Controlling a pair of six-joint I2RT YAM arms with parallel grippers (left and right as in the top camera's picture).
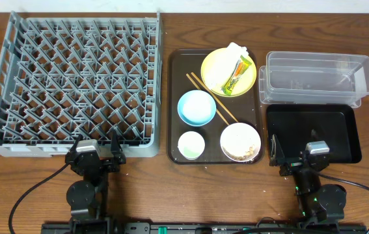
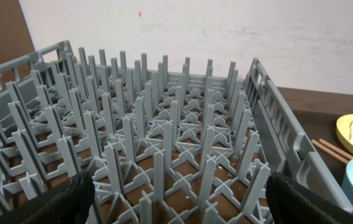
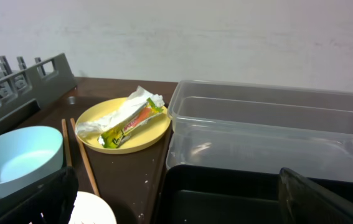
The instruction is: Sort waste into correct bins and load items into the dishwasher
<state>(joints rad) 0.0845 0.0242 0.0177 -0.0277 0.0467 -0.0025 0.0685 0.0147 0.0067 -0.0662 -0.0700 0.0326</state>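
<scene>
On the brown serving tray (image 1: 181, 71) a yellow plate (image 1: 217, 65) carries a crumpled white napkin (image 1: 236, 49) and a green-and-yellow wrapper (image 1: 235, 77). Chopsticks (image 1: 211, 97) lie beside a light blue bowl (image 1: 196, 107). At the tray's front stand a small white cup (image 1: 191, 144) and a white bowl (image 1: 236, 138) holding whitish scraps (image 1: 244, 153). The grey dish rack (image 1: 67, 148) fills the left. On the right are the clear tub (image 1: 317, 75) and the black tray (image 1: 314, 123). My left gripper (image 1: 97, 148) (image 2: 179, 205) is open at the rack's front wall. My right gripper (image 1: 295, 151) (image 3: 176, 202) is open before the black tray. Both hold nothing.
The rack's upright pegs (image 2: 164, 124) rise right in front of the left fingers. In the right wrist view, white crumbs dot the serving tray (image 3: 157, 168) between the white bowl (image 3: 92, 211) and the black tray's rim (image 3: 226, 177). A pale wall stands behind the table.
</scene>
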